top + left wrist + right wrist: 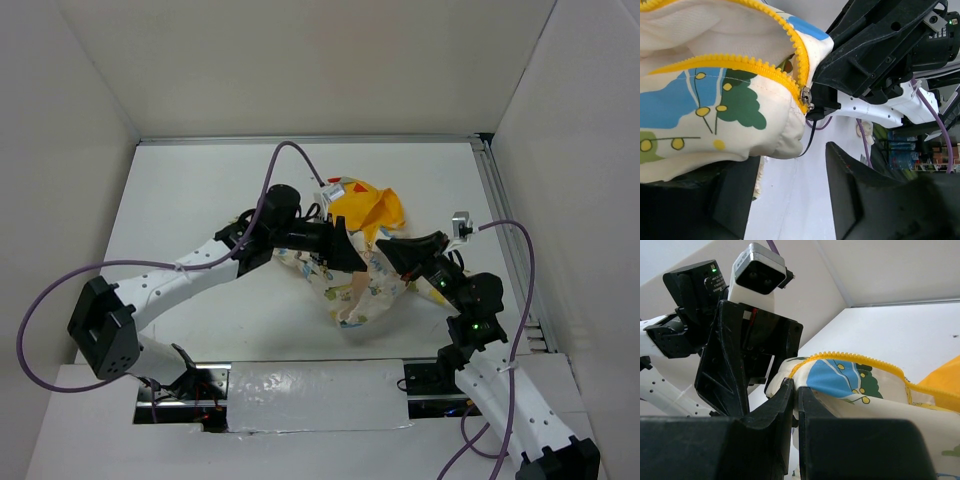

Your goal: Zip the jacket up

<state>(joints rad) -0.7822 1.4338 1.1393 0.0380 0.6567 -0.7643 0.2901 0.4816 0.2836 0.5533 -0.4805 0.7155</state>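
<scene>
The jacket (362, 292) lies crumpled mid-table, cream with prints, its yellow lining (366, 208) showing at the back. In the left wrist view its yellow zipper teeth (745, 62) meet at the metal slider (806, 96). My right gripper (386, 245) is shut on the jacket's edge right at that slider (796, 386). Its black tip shows in the left wrist view (816, 113). My left gripper (350, 256) is open, jaws wide apart (790, 162). The jacket's lower corner (715, 130) drapes over its left finger (737, 200).
White walls enclose the table on three sides. A metal rail (508, 240) runs along the right edge. Purple cables (290, 150) loop above both arms. A shiny tape strip (310, 395) covers the near edge between the arm bases.
</scene>
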